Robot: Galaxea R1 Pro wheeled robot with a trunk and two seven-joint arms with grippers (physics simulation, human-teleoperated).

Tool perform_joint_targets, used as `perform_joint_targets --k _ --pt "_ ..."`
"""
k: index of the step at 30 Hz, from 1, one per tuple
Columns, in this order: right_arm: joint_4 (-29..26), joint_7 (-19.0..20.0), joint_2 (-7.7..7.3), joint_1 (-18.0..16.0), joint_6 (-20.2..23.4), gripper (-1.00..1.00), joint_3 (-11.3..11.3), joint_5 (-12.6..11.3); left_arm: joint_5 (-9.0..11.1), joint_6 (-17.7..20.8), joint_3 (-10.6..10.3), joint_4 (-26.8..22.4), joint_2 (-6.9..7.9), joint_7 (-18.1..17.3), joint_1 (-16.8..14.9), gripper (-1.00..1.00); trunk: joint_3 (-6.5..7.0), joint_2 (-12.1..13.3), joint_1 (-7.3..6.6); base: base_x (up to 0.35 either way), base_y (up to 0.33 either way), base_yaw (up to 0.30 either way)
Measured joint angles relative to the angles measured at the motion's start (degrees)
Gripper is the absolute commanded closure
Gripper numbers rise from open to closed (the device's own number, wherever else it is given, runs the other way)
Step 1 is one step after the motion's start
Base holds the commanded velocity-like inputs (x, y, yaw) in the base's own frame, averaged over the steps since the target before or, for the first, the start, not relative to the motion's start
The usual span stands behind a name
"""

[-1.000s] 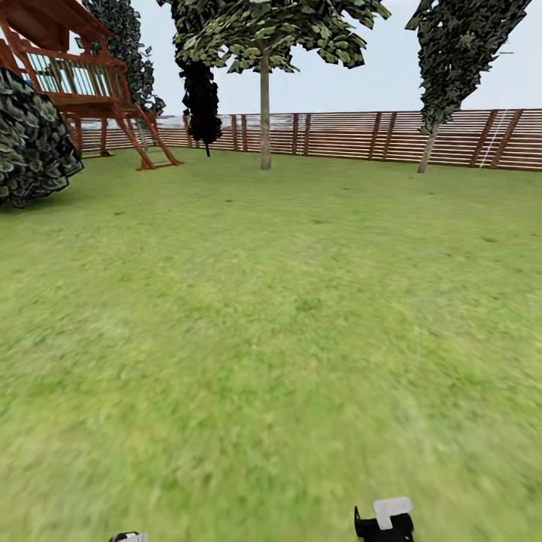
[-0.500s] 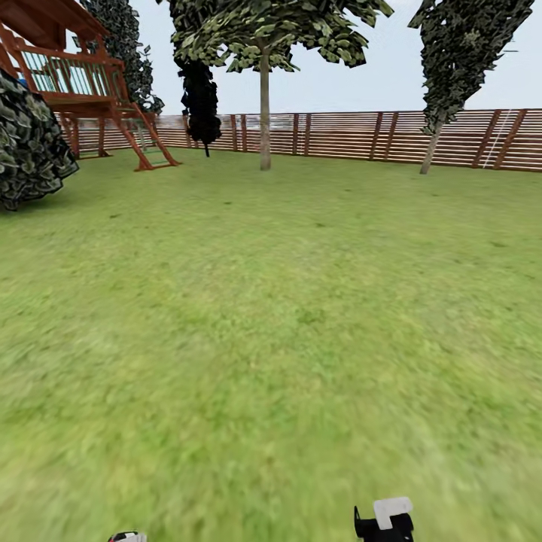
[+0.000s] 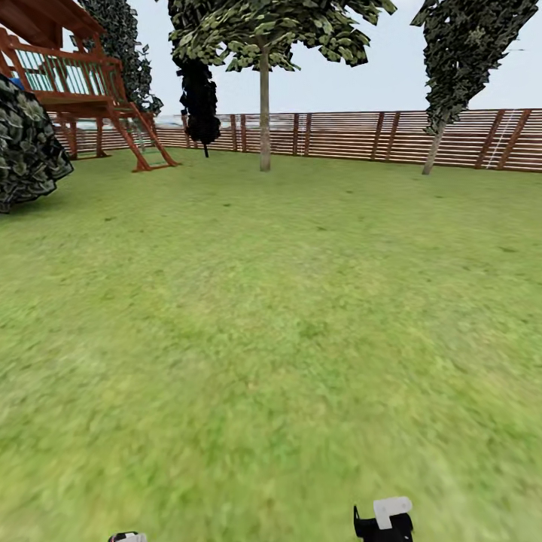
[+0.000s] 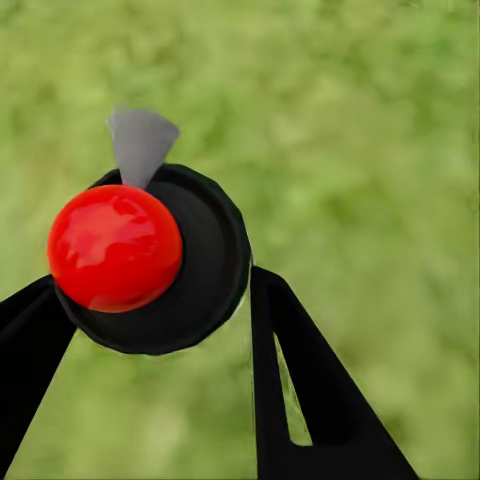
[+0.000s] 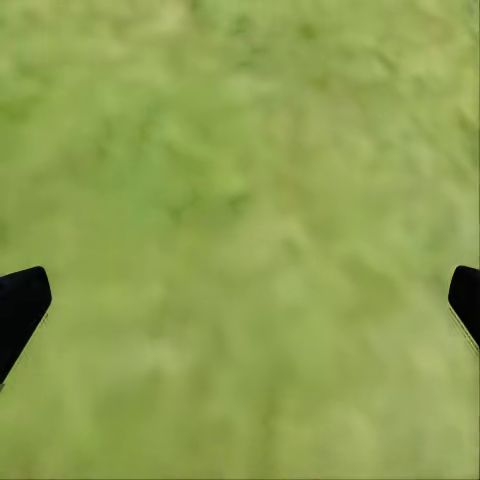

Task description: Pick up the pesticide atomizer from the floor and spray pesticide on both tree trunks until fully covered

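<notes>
Fingers (image 4: 300, 390) of my left gripper (image 4: 150, 300) are clamped on one atomizer (image 4: 150, 258), red cap and grey nozzle above the grass (image 4: 380, 150). My right gripper (image 5: 240, 310) is spread wide with nothing in it. Far ahead by the fence (image 3: 354, 135) stands one straight trunk (image 3: 265, 113), a second leaning (image 3: 432, 154) off right, so my left arm does the spraying.

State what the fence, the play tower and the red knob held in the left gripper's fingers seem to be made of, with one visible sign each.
Fence: stained wood, likely; reddish-brown horizontal slats.
Play tower: similar wood; matching beams and railing.
Red knob: probably glossy plastic; bright highlights.
</notes>
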Motion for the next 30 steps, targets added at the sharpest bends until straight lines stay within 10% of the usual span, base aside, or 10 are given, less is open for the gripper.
perform_joint_targets --k 30 --pt "0.05 0.00 0.00 0.00 0.01 -1.00 0.02 0.00 0.01 0.00 0.01 -0.05 0.00 0.00 0.00 1.00 0.00 0.00 0.00 0.339 0.000 0.000"
